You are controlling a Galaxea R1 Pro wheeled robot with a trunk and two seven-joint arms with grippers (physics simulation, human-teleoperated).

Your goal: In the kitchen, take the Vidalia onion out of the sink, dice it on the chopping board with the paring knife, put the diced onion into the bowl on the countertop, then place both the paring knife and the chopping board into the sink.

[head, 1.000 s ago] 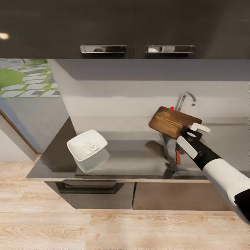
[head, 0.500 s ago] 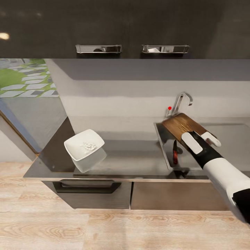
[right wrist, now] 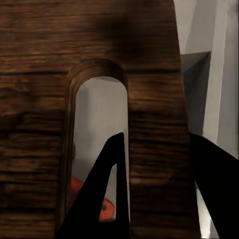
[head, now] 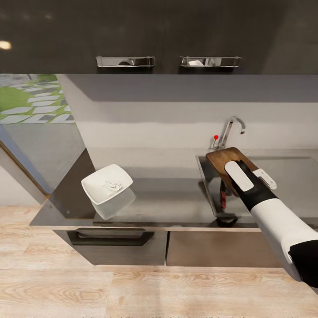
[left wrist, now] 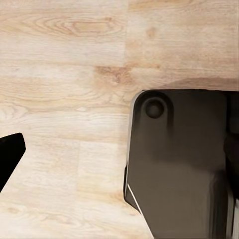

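Note:
My right gripper [head: 251, 176] is shut on the brown wooden chopping board [head: 222, 159], holding it tilted over the steel sink [head: 206, 183]. In the right wrist view the black fingers [right wrist: 99, 199] clamp the board [right wrist: 45, 74] beside its handle slot. The paring knife [head: 223, 198], with a red handle, lies in the sink below the board, and its handle [right wrist: 74, 191] shows through the slot. A white bowl [head: 90, 187] on the countertop holds the diced onion [head: 113, 185]. One dark finger [left wrist: 7, 154] of my left gripper hangs over the floor.
A faucet [head: 229, 128] with a red knob stands behind the sink. Dark wall cabinets [head: 168, 35] hang above the counter [head: 168, 198], and a drawer [head: 110, 240] sits slightly out below it. The robot's base [left wrist: 184, 159] rests on wooden floor.
The right arm has lowered the chopping board from above the sink's edge down into the sink opening and turned it flatter. The head view shifted slightly.

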